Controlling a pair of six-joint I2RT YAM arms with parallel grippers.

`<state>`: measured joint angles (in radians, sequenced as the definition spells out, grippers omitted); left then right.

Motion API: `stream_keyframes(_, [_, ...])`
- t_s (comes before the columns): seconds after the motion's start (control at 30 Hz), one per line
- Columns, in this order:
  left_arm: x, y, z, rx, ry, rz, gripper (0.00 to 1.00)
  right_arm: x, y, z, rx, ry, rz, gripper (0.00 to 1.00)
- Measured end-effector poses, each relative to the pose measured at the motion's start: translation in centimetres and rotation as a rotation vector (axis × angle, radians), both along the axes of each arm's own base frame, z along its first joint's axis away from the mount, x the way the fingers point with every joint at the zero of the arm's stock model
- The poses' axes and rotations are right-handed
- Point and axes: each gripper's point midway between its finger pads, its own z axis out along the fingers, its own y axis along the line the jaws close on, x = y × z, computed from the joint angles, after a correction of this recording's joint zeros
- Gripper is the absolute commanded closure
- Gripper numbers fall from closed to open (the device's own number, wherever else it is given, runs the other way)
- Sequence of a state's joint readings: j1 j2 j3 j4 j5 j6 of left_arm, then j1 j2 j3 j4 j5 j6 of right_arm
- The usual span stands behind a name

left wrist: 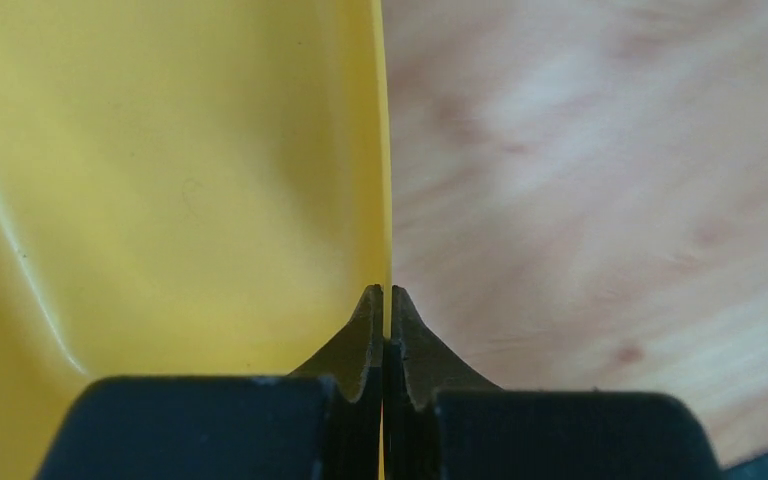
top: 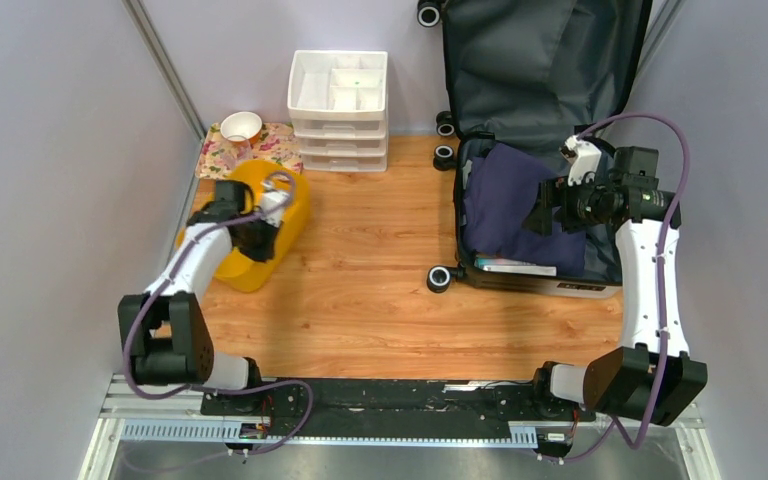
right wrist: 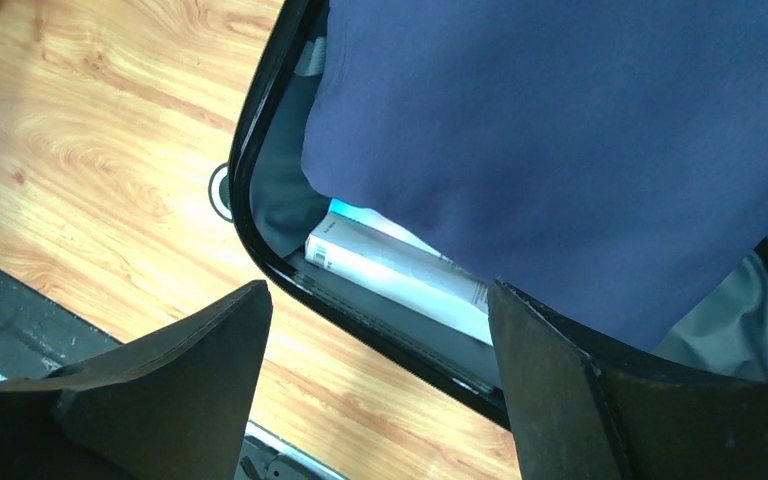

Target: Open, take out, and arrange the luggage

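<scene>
Luggage (top: 540, 70), upper right of frame: lid open, navy garment (right wrist: 560, 130) inside. Right hand (right wrist: 378, 290) spread above it. Left hand (left wrist: 385, 300), centre left: pinching yellow bin (left wrist: 160, 180) wall.

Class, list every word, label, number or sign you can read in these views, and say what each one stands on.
No text can be read for certain.
On the white and teal box inside the luggage: small print along its edge, too blurred to read.
On the luggage's near rim, top view: pale marks, too small to read.
</scene>
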<state>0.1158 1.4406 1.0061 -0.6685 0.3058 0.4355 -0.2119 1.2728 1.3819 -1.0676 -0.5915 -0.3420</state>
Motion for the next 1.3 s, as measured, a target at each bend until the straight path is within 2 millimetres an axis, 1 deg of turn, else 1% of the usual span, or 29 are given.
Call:
stream_keyframes(0.07, [-2.0, -4.8, 0.0, 0.0, -0.005, -0.18, 1.0, -0.3, 0.1, -0.4, 0.004, 0.018, 0.0, 0.19])
stream_keyframes(0.17, [-6.2, -11.4, -0.3, -0.032, 0.015, -0.456, 1.0, -1.0, 0.2, -1.2, 0.014, 0.058, 0.0, 0.24])
stream_keyframes(0.2, [-7.3, -13.0, -0.5, -0.044, 0.024, -0.527, 1.0, -1.2, 0.3, -1.5, 0.019, 0.068, -0.001, 0.26])
stream_keyframes(0.23, [-8.2, -14.1, -0.6, -0.051, 0.031, -0.58, 1.0, -1.3, 0.4, -1.7, 0.022, 0.074, -0.001, 0.27])
stream_keyframes(0.3, [-8.9, -15.6, -0.7, -0.034, 0.017, -0.657, 1.0, -1.8, 0.7, -2.3, 0.032, 0.092, 0.004, 0.3])
stream_keyframes(0.37, [-9.3, -16.5, -0.8, -0.022, 0.009, -0.696, 1.0, -2.3, 1.3, -3.0, 0.033, 0.107, 0.016, 0.31])
stream_keyframes(0.47, [-9.6, -17.1, -1.0, -0.007, 0.01, -0.727, 0.98, -2.9, 2.5, -4.2, 0.005, 0.121, 0.057, 0.3])
stream_keyframes(0.53, [-9.7, -17.5, -1.0, -0.001, 0.006, -0.747, 0.83, -2.9, 3.5, -5.0, -0.033, 0.101, 0.093, 0.28])
stream_keyframes(0.57, [-9.7, -17.7, -0.9, 0.002, 0.002, -0.756, 0.78, -2.9, 3.9, -5.4, -0.055, 0.086, 0.111, 0.27])
stream_keyframes(0.6, [-9.7, -17.8, -0.9, 0.001, 0.001, -0.764, 0.65, -2.8, 4.5, -5.8, -0.083, 0.062, 0.132, 0.22])
stream_keyframes(0.63, [-9.8, -17.9, -0.9, 0.001, 0.002, -0.771, 0.56, -2.7, 4.9, -6.1, -0.104, 0.042, 0.147, 0.18])
stream_keyframes(0.67, [-10.0, -17.9, -1.0, -0.001, 0.009, -0.78, 0.47, -2.5, 5.4, -6.4, -0.128, 0.016, 0.165, 0.17])
stream_keyframes(0.7, [-10.2, -17.9, -1.1, 0.001, 0.02, -0.79, 0.29, -2.1, 5.8, -6.6, -0.151, -0.017, 0.182, 0.16])
stream_keyframes(0.73, [-10.6, -17.8, -1.3, 0.003, 0.036, -0.799, 0.28, -1.7, 6.2, -6.9, -0.177, -0.055, 0.195, 0.15])
stream_keyframes(0.8, [-11.2, -17.6, -1.5, 0.006, 0.062, -0.81, 0.14, -1.2, 6.8, -7.6, -0.223, -0.114, 0.216, 0.14])
stream_keyframes(0.9, [-11.5, -17.6, -1.3, 0.004, 0.064, -0.818, 0.14, -0.3, 7.5, -8.6, -0.307, -0.194, 0.247, 0.14])
stream_keyframes(1.0, [-11.6, -17.7, -0.6, -0.01, 0.048, -0.823, 0.14, 0.7, 7.9, -9.5, -0.393, -0.266, 0.281, 0.13])
stream_keyframes(1.1, [-11.2, -18.3, 1.3, -0.033, -0.008, -0.826, 0.14, 1.8, 7.9, -10.5, -0.469, -0.307, 0.313, 0.13])
stream_keyframes(1.23, [-10.6, -19.0, 3.2, -0.064, -0.071, -0.823, 0.14, 3.3, 7.3, -12.8, -0.566, -0.3, 0.35, 0.13])
stream_keyframes(1.27, [-10.5, -19.2, 3.5, -0.073, -0.084, -0.816, 0.14, 3.7, 7.2, -13.1, -0.582, -0.301, 0.352, 0.15])
stream_keyframes(1.3, [-10.4, -19.3, 3.8, -0.083, -0.092, -0.806, 0.14, 4.1, 7.1, -13.2, -0.599, -0.307, 0.352, 0.25])
